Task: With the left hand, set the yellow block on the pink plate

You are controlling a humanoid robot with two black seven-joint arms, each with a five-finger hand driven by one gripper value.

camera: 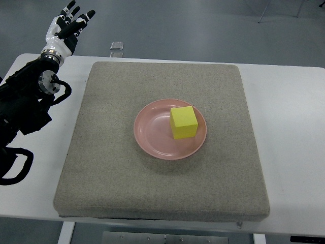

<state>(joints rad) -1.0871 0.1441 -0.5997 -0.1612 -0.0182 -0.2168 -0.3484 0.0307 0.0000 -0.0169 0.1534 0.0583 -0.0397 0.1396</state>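
Note:
A yellow block [183, 122] sits on the pink plate [152, 133], toward the plate's right side. The plate rests in the middle of a grey felt mat [101, 152]. My left hand [68, 23] is raised at the far upper left, past the table's back edge, well away from the plate. Its fingers are spread and hold nothing. The left arm comes in along the left edge. The right arm does not show.
The mat lies on a white table [289, 127]. A small clear object [117, 46] lies on the floor beyond the table's back edge. A chair leg [264, 12] shows at the top right.

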